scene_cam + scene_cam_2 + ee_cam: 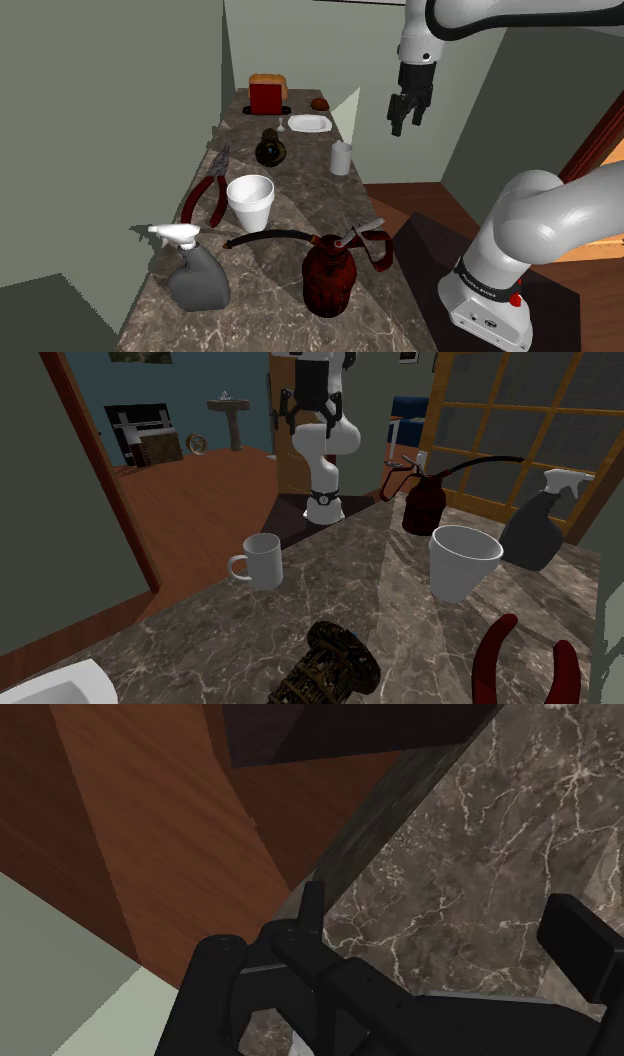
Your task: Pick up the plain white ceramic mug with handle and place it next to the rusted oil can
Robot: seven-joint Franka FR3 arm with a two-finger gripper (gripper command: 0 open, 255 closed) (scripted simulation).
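My gripper (405, 113) hangs spread and empty, high over the edge of the counter (300, 215); the upright mug (341, 158) stands below, toward the shoulder view's left.

a dark marble counter (300, 190) stands over reddish wooden floor (410, 195) between grey-green walls (100, 100).

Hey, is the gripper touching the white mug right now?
Apart. The shoulder view shows the gripper hanging open in the air, well above the mug on the counter, with a plain gap between them.
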